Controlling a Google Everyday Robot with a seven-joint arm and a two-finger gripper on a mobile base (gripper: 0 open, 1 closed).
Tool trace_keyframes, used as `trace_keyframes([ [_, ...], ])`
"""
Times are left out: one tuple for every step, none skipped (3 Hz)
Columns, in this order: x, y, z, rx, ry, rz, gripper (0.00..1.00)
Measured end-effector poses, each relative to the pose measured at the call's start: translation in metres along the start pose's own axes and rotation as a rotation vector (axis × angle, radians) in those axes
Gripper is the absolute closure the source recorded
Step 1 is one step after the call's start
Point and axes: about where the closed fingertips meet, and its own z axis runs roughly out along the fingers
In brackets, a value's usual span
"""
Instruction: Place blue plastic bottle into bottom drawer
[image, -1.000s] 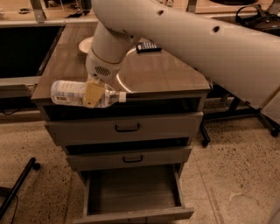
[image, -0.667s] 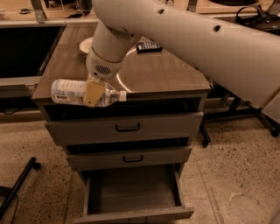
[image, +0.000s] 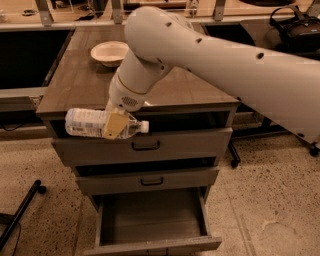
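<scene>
Blue plastic bottle (image: 82, 122): we log it lying level, cap to the right, clasped in the gripper (image: 115, 125) in front of the top drawer (image: 165, 145), above the open bottom drawer (image: 150, 220). Step, as we judge it: carrying. Next: lower into that drawer, then release. Label wrap pale; we can read no writing.

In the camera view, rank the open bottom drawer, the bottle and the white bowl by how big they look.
Largest: the bottom drawer.
Next: the bottle, held sideways by the gripper near the top drawer.
Smallest-looking: the bowl, but it sits farther back and the arm hides part, so unsure.
</scene>
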Motion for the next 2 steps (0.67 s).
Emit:
trace_keyframes([
  [0.025,0.017,0.016,-0.007,-0.079,-0.019,1.0],
  [0.052,0.033,0.034,0.0,-0.158,-0.039,1.0],
])
